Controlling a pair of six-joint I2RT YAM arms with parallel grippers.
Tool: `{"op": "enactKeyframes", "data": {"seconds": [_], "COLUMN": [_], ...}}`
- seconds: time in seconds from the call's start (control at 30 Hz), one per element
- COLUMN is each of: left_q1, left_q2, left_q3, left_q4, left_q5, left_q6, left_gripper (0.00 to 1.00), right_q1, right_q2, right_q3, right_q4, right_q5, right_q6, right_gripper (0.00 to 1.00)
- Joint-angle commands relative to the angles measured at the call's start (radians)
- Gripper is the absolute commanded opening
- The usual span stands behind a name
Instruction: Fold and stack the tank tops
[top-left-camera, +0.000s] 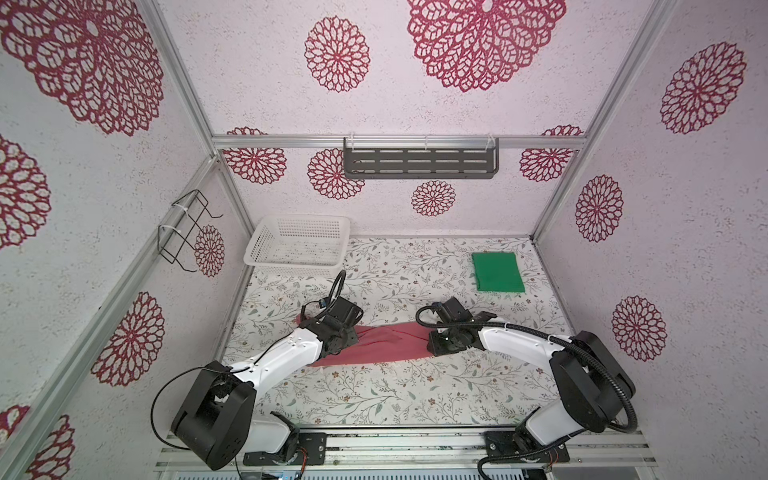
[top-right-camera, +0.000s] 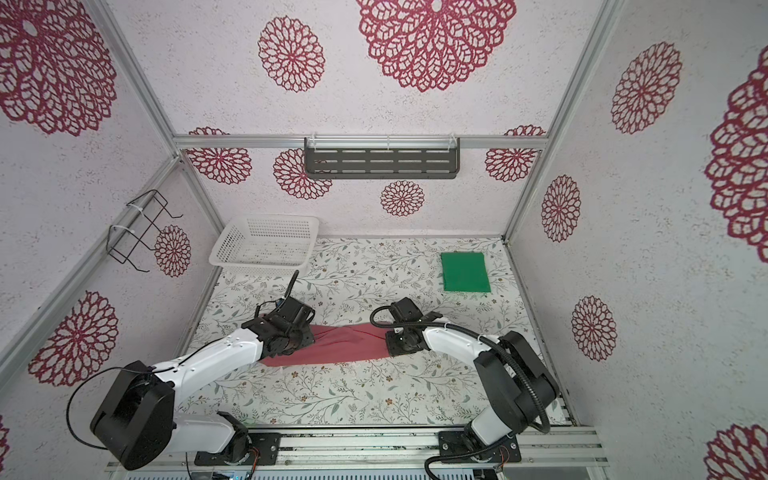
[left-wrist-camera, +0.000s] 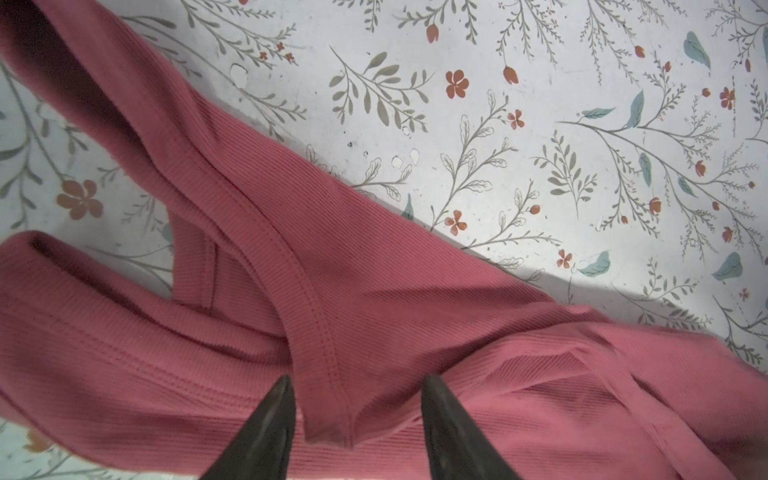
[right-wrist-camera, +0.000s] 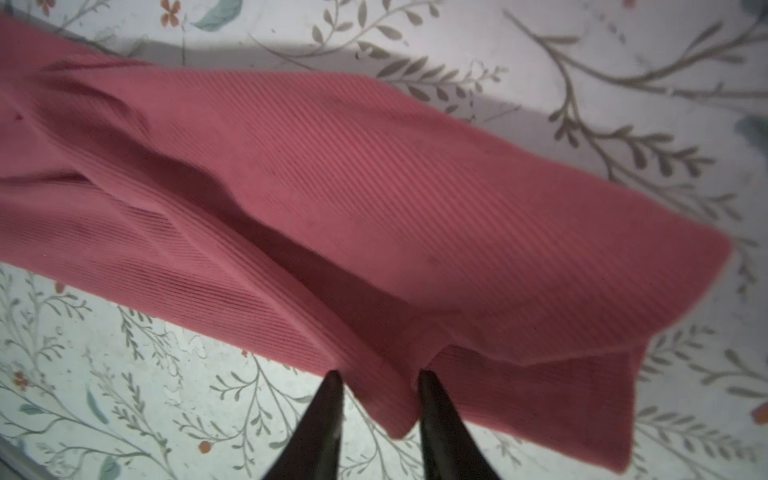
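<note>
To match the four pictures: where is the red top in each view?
In a top view: the red top lies low in the middle, on the floral cover.
In a top view: again low in the middle.
Left wrist: its strap end fills about half the picture.
Right wrist: its plain end crosses the picture as a wide band.
Shared landmark: the floral cover, seen under it in all four.

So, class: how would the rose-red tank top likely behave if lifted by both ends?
Probably floppy: the rose-red tank top lies in soft creases, so it should sag between grips. Its ribbed knit likely stretches. It looks thin, so probably light.
</note>
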Motion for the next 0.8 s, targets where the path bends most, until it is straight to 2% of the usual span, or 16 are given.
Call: {"op": "enactKeyframes", "data": {"seconds": [0.0,0.07,0.27,0.5,0.67,0.77], "left_q1": [0.005,0.005,0.008,0.008,0.008,0.007], "left_q2": [0.005,0.014,0.015,0.033,0.038,0.033], "left_q3": [-0.013,-0.016,-0.033,-0.08,-0.118,-0.135], "left_q4": [0.049,0.054,0.063,0.095,0.114,0.123], "left_q5": [0.035,0.04,0.051,0.071,0.079,0.078], "left_q6": [0.004,0.004,-0.004,-0.03,-0.05,-0.056], "left_gripper": [0.49,0.47,0.4,0.37,0.27,0.16], "right_q1": [0.004,0.004,-0.003,-0.065,-0.123,-0.144], "right_q2": [-0.026,-0.033,-0.048,-0.018,-0.011,0.006], "right_q3": [0.041,0.061,0.154,0.276,0.354,0.402], "right_q4": [-0.066,-0.103,-0.215,-0.254,-0.209,-0.206], "right_q5": [0.037,0.058,0.169,0.212,0.177,0.168], "right_q6": [-0.041,-0.066,-0.225,-0.504,-0.717,-0.826], "right_gripper": [0.1,0.0,0.0,0.0,0.0,0.0]}}
